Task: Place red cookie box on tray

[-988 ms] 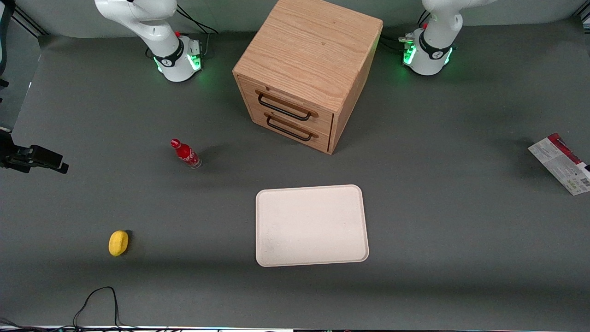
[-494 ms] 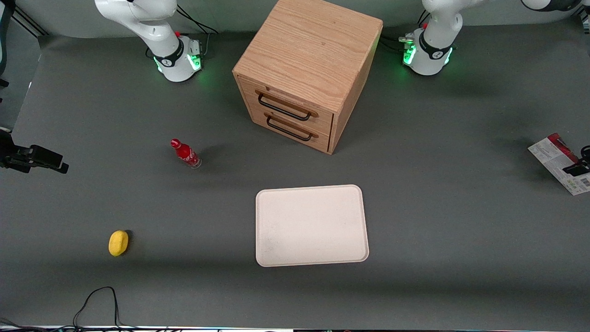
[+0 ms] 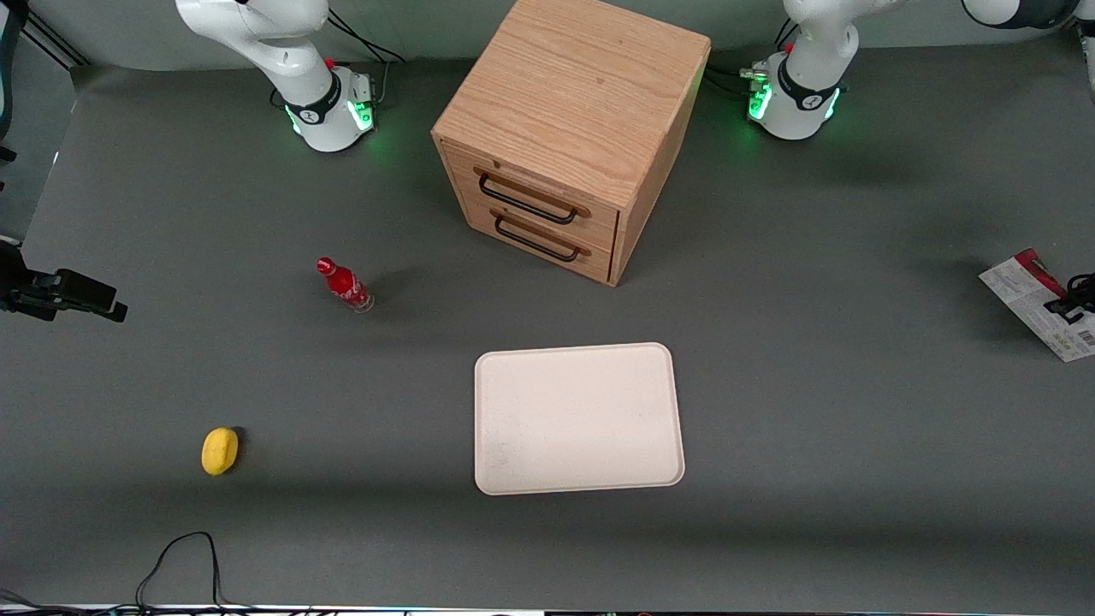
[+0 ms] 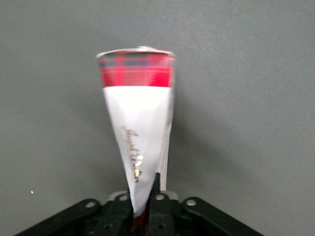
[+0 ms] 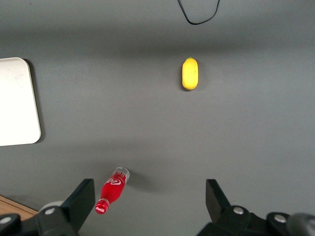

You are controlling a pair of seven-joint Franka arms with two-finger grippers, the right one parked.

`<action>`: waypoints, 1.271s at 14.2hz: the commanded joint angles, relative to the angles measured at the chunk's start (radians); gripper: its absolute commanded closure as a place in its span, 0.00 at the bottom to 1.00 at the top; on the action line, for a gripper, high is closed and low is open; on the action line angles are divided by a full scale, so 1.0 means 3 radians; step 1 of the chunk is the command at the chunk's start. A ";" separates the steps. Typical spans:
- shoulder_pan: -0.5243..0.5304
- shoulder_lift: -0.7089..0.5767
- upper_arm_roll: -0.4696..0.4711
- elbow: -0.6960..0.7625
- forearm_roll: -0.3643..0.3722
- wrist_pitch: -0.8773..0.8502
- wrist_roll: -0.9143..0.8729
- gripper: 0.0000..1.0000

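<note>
Grey table (image 3: 813, 428), wooden drawer cabinet (image 3: 565, 128) in middle, far from front camera. Cream tray (image 3: 577, 419) lay bare, nearer camera than cabinet. Red cookie box (image 3: 1031, 299) sat at working arm's end of table, well apart from tray, whitish face up. Gripper (image 3: 1076, 301) down at box's edge, clamped on thin carton (image 4: 140, 142) per wrist view. Grasp step apparently made. Next: lift clear, carry toward tray, lower flat inside rim.
</note>
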 commanded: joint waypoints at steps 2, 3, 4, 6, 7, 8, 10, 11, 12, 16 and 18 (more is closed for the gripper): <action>-0.0042 -0.0206 0.0004 0.0120 0.0010 -0.0321 0.0512 1.00; -0.0047 -0.0318 -0.0016 0.0191 0.0030 -0.0495 0.0513 1.00; -0.0052 -0.0405 -0.0102 0.0313 0.0127 -0.0704 0.0513 1.00; -0.0062 -0.0589 -0.0307 0.0574 0.0367 -0.1129 0.0518 1.00; -0.0103 -0.0687 -0.0394 0.0682 0.0388 -0.1303 0.0523 1.00; -0.0138 -0.0789 -0.0440 0.0799 0.0388 -0.1502 0.0533 1.00; -0.0210 -0.0907 -0.0598 0.1110 0.0383 -0.1916 0.0569 1.00; -0.0226 -0.0913 -0.0721 0.1315 0.0383 -0.2115 0.0559 1.00; -0.0266 -0.0913 -0.0833 0.1514 0.0383 -0.2289 0.0543 1.00; -0.0486 -0.0887 -0.1400 0.1869 0.0551 -0.2552 0.0492 1.00; -0.0695 -0.0780 -0.1687 0.2026 0.0756 -0.2557 0.0122 1.00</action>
